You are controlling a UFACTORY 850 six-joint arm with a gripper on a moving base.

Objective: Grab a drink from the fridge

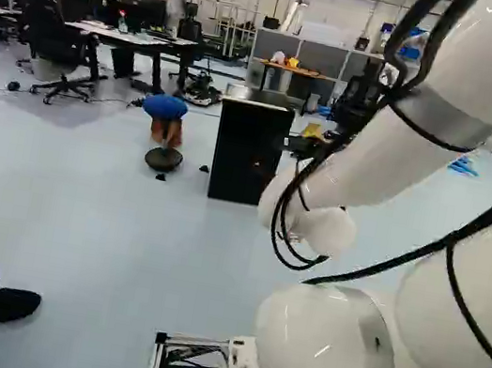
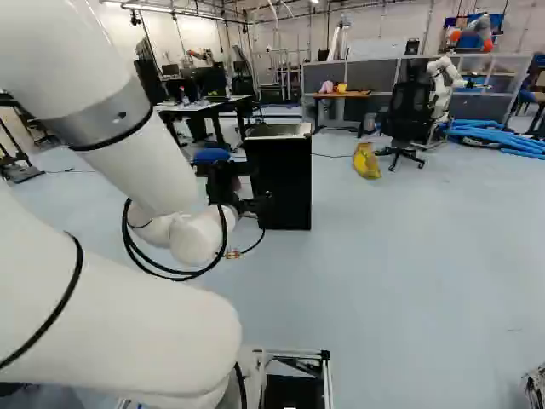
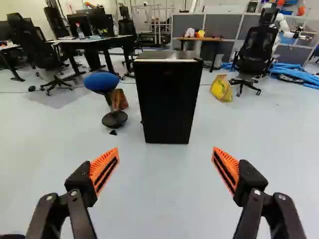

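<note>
Boxy black fridge (image 3: 167,104) ahead of the arm

Its dark front looks shut, though detail is poor. Beside it stands a blue-cushioned, round-based stool (image 3: 101,81). The black, orange-padded gripper (image 2: 255,203) spreads wide, holding nothing, well apart from both.

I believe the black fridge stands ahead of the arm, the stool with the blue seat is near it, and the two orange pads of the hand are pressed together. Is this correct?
Not the last part: the wrist view shows the hand open, its orange pads wide apart. The black fridge and the stool are as you describe.
</note>
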